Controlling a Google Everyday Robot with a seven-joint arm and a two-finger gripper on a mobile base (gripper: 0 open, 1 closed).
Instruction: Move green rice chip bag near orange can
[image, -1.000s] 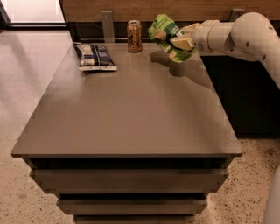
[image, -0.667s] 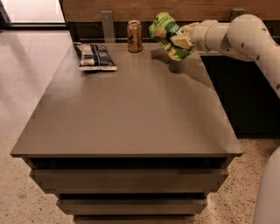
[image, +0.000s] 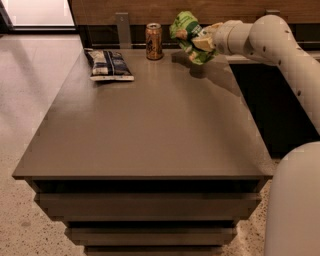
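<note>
The green rice chip bag (image: 188, 33) is crinkled and held up above the far right part of the table (image: 150, 130). My gripper (image: 202, 41) is shut on the green rice chip bag, reaching in from the right on a white arm. The orange can (image: 153, 41) stands upright at the table's far edge, a short way left of the bag and apart from it. The bag hangs a little above the tabletop and casts a shadow beneath.
A dark blue-and-white bag (image: 107, 64) lies flat at the table's far left. A wooden wall and a grey post (image: 122, 29) stand behind the far edge. My arm's white body (image: 295, 200) fills the lower right. Speckled floor lies on the left.
My gripper has carried the green bag slightly left, closer to the orange can. The can and the blue-and-white bag have not moved.
</note>
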